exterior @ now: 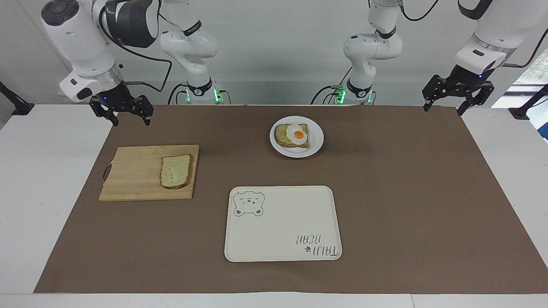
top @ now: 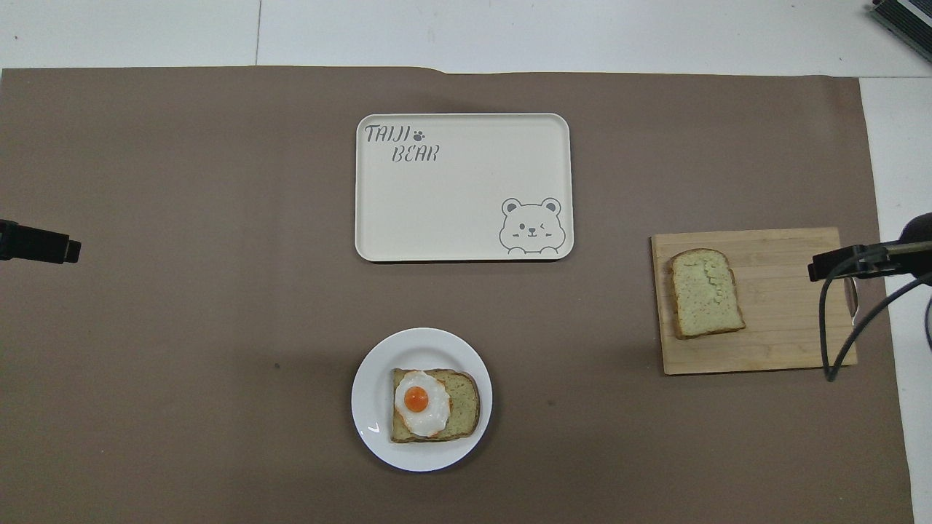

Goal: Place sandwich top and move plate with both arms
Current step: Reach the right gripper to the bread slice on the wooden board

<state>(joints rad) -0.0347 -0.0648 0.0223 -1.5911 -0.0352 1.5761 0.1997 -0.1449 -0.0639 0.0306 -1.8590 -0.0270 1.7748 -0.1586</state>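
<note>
Hanging raised midway between the worktop's near and far edges, the right gripper (exterior: 121,112) has its fingers apart and empty, over the handle end of the cutting board (exterior: 137,175), likely lined up for the bread. The left gripper (exterior: 457,93) waits with fingers apart, empty, over the middle of the mat's edge at its own end. The plate (exterior: 316,143) sits nearest, carrying the egg slice (exterior: 292,135), ready for a lid. Farther out, the bread slice (exterior: 175,171) lies flat on the board. Farthest is the tray (exterior: 282,231), probably the plate's destination.
</note>
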